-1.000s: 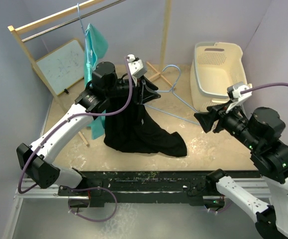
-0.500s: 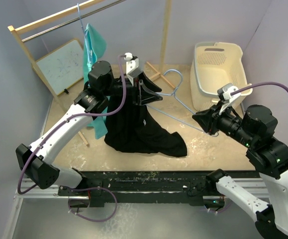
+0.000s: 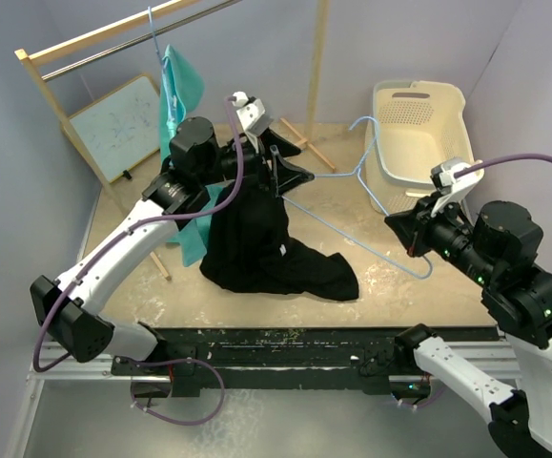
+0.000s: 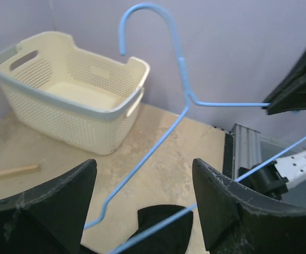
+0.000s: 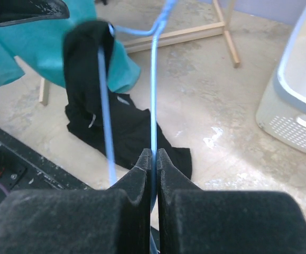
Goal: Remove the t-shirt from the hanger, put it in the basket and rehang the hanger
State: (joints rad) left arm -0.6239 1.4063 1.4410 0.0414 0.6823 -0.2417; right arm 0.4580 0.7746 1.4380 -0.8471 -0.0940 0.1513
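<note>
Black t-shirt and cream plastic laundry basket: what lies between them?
The light blue wire hanger crosses that stretch, as the top external view shows.

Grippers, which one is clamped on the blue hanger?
The right gripper: its fingers are pinched shut on the wire of the blue hanger. The left gripper has its fingers spread wide apart.
</note>
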